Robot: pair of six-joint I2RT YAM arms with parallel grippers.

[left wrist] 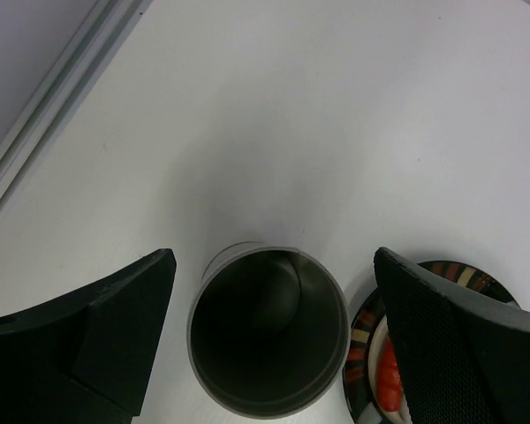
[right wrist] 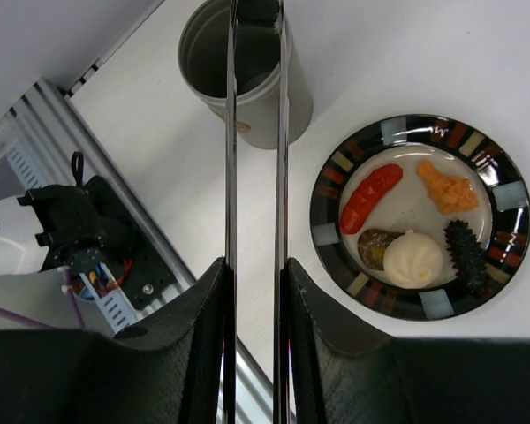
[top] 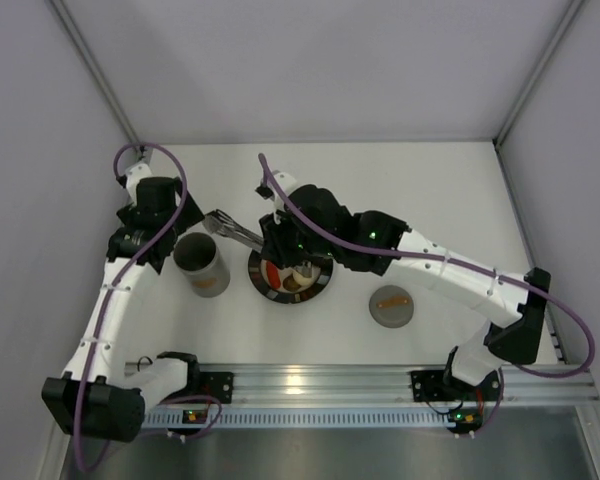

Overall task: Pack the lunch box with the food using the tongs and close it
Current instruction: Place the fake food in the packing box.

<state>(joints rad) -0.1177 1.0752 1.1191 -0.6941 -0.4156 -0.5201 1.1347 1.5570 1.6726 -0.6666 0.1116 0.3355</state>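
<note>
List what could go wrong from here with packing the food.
1. The right gripper clamps the tongs with their slim arms nearly together. A round piece like the white bun may slip out on the way from the plate.
2. The left gripper is open, not holding the tall lunch box. A knock from the tongs might tip it.

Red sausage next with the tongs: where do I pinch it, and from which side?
Pinch the red sausage at its middle, across its narrow width, coming straight down. It lies flat and diagonal on the plate; its middle is clear, but its lower end nears a brown piece.
</note>
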